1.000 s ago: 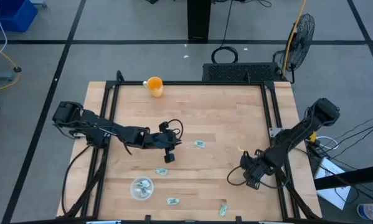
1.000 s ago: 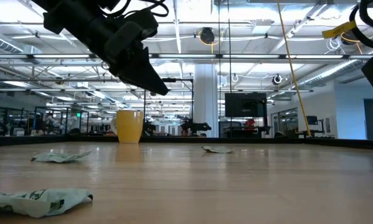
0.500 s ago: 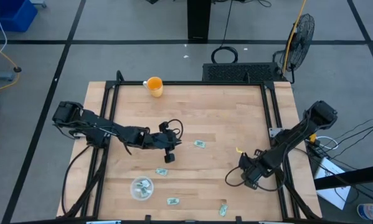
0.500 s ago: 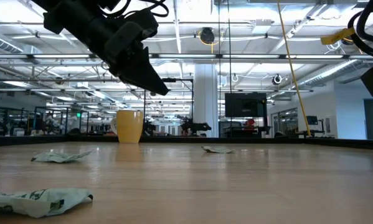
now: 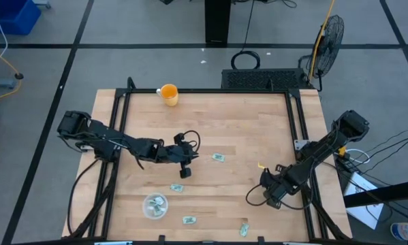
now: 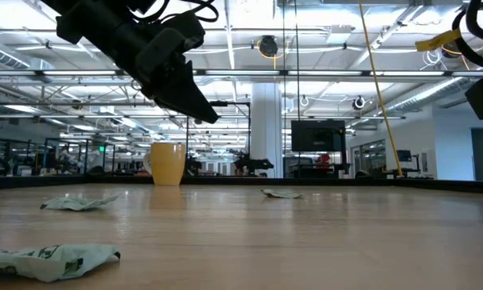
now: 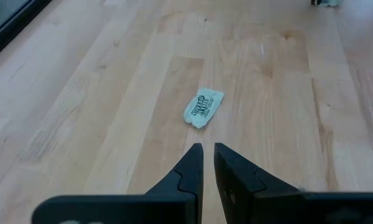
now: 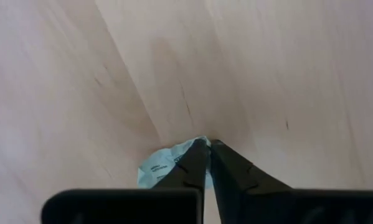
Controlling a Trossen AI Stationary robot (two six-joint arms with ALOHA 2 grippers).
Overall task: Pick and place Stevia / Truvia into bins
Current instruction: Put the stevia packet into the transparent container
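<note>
Pale wood worktop (image 5: 244,136) below, the right gripper (image 8: 207,144) pinches shut on a sachet (image 8: 161,167) near the right rail, so lift straight, then carry to the clear cup (image 5: 154,205); the left gripper (image 7: 207,149) hovers nearly closed, empty.

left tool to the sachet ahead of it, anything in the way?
Nothing. The left wrist view shows only bare wood between the left tool, fingers nearly together, and the sachet lying flat ahead of it.
</note>
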